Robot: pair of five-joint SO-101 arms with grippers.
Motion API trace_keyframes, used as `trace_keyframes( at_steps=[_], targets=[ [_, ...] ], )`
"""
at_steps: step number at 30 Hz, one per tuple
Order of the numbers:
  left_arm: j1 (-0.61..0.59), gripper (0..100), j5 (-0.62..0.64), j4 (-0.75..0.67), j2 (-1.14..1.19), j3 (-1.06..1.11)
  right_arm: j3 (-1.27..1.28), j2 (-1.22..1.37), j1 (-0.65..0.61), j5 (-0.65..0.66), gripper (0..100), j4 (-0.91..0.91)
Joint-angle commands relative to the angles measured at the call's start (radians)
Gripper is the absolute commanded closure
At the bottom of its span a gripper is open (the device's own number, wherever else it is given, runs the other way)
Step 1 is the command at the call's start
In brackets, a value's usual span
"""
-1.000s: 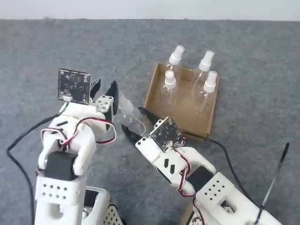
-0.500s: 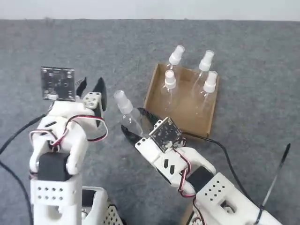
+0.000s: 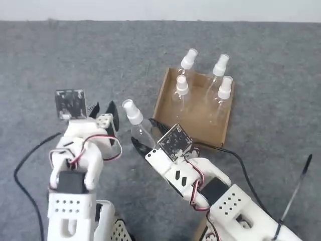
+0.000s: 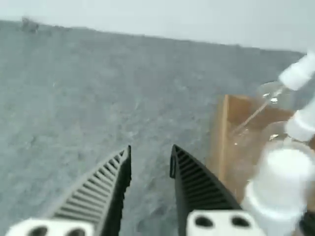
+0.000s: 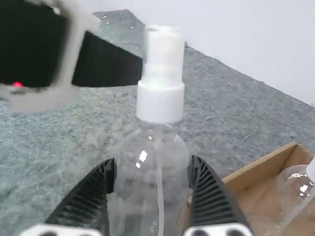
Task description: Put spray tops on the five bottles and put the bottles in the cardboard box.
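Carpet (image 3: 60, 55) | box (image 3: 161, 95) — four bottles (image 3: 181, 88), apparently inside | right gripper (image 5: 150, 169) clasps fifth bottle (image 5: 160, 105)

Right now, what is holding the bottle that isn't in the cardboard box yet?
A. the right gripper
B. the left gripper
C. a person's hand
A: the right gripper has its fingers pressed on both sides of the clear bottle, while the left gripper is open with nothing in it.

Grey carpet-textured table (image 3: 75, 55). Cardboard box (image 3: 161, 98) flat on it, 1 o'clock of centre. Black cable (image 3: 220, 148) at 4 o'clock, second cable (image 3: 16, 170) at 8 o'clock.
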Motion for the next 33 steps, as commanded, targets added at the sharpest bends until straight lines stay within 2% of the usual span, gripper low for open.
trace_keyframes(
  at_steps=[1, 8, 17, 20, 24, 30, 33],
  targets=[
    [0.064, 88, 0.012, -0.028, -0.144, 0.041, -0.163, -0.039, 0.053, -0.008, 99.3, 0.119],
    [0.092, 88, 0.011, 0.009, -0.209, 0.059, -0.341, -0.039, 0.188, -0.011, 99.3, 0.272],
    [0.092, 88, 0.009, 0.011, -0.212, 0.059, -0.436, -0.027, 0.266, -0.011, 99.3, 0.294],
    [0.097, 88, -0.04, 0.008, -0.213, 0.058, -0.465, -0.027, 0.271, -0.058, 99.3, 0.294],
    [0.178, 88, -0.097, 0.015, -0.213, 0.058, -0.522, 0.028, 0.265, -0.089, 99.3, 0.292],
    [0.269, 76, -0.123, 0.057, -0.215, 0.058, -0.666, 0.214, 0.263, -0.115, 99.3, 0.294],
    [0.273, 75, -0.123, 0.057, -0.215, 0.059, -0.694, 0.24, 0.255, -0.114, 99.3, 0.297]
  ],
)
